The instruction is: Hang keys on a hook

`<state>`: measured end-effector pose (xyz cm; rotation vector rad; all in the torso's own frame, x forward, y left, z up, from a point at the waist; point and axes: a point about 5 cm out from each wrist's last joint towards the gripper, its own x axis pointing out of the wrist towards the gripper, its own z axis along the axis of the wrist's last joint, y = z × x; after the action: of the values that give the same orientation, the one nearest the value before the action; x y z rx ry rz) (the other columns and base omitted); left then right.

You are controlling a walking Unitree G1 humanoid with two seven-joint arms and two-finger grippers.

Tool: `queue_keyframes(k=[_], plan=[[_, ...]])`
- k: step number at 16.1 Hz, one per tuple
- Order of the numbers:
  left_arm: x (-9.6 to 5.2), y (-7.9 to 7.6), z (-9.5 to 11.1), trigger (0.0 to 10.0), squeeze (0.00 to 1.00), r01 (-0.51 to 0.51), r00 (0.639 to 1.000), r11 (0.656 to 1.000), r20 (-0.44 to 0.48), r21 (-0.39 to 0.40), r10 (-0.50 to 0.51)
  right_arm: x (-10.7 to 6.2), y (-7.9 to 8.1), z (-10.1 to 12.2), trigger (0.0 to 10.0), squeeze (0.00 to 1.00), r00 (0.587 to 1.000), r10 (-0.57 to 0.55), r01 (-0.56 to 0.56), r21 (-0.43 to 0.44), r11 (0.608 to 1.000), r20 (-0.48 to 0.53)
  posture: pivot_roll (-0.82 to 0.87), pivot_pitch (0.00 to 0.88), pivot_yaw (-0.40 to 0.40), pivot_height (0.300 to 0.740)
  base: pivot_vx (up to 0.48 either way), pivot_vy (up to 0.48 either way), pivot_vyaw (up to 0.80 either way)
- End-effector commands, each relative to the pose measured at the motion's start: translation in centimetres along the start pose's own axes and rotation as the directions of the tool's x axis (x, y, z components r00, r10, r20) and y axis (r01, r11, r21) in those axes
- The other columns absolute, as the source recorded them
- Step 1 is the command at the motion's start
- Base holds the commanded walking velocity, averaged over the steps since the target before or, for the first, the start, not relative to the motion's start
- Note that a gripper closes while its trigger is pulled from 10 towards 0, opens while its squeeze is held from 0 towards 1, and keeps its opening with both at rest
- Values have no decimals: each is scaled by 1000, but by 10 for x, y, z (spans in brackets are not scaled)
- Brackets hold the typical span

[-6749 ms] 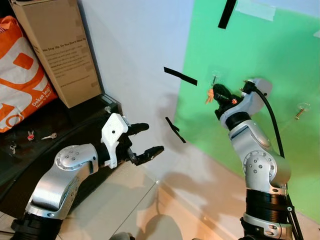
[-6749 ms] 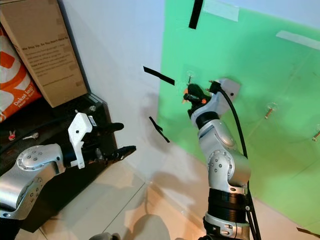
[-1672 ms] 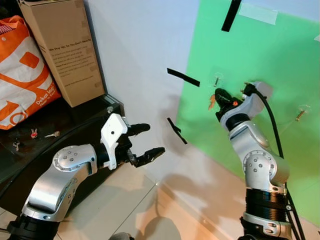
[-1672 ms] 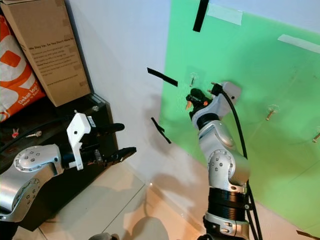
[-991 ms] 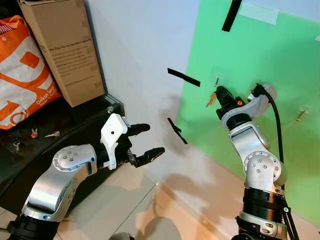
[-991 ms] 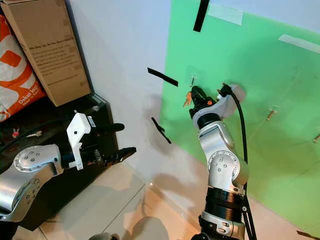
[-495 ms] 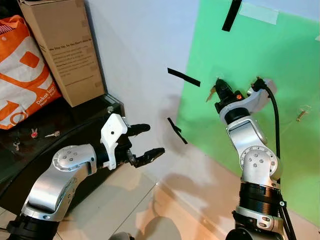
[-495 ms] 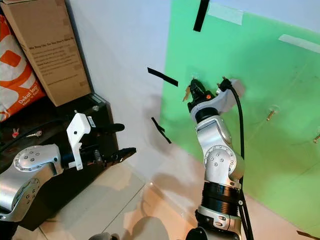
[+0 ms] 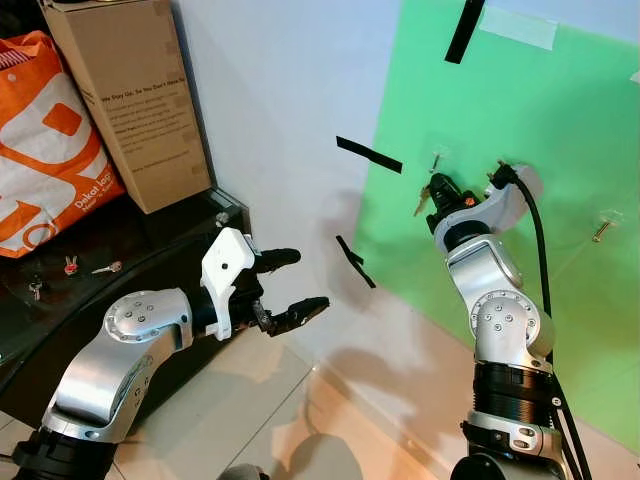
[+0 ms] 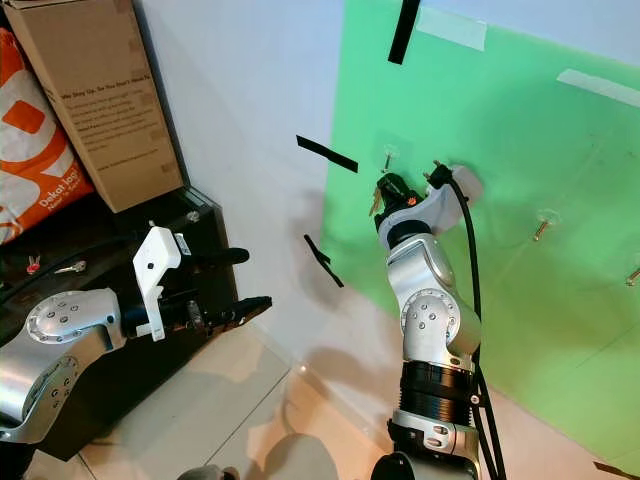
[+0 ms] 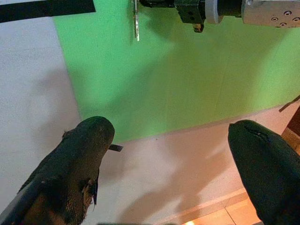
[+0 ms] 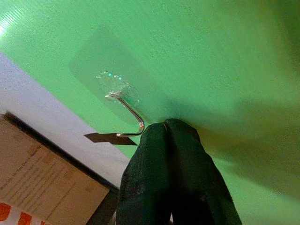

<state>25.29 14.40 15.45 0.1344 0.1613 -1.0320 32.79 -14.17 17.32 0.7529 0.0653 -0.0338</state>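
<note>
Keys (image 9: 423,197) just below the wall hook (image 12: 125,108), upper centre of frame.
Right gripper (image 12: 166,126) pinched together on them; lift ring over hook tip. Left gripper (image 11: 171,140) spread apart, idle.

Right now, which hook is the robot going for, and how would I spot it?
Look at the green board on the wall. The hook sits near its left edge, just above the right gripper holding keys; the other hooks lie further right.

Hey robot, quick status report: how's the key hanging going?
Right gripper shut on keys, held just below the hook on the green board. Keys not yet hung. Left gripper open, idle. Nothing in the way.
</note>
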Motion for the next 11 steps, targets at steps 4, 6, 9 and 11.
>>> queue_keyframes(k=[4, 6, 9, 11], plan=[[0, 0, -2, 10000, 0, 9, 1000, 1000, -20, 3, -9, 0, -12, 1, 10000, 0, 997, -74, 74, -10, 997, 13, 8, 0, -23, 740, 0, 0, 0], [0, 0, -2, 10000, 0, 7, 1000, 1000, -20, 3, -7, -1, -9, 2, 10000, 0, 999, -39, 39, 0, 999, 22, 9, 0, -23, 740, 0, 0, 0], [1, 1, -1, 10000, 0, 2, 1000, 1000, -17, 2, -2, -9, 2, 8, 10000, 0, 994, 102, -101, -19, 995, 28, 9, 0, -25, 740, 0, 0, 0], [0, 1, -1, 10000, 0, 1, 1000, 1000, -17, 2, -1, -17, 8, 7, 10000, 0, 973, 225, -231, -229, 946, -52, 9, 0, -25, 740, 0, 0, 0]])
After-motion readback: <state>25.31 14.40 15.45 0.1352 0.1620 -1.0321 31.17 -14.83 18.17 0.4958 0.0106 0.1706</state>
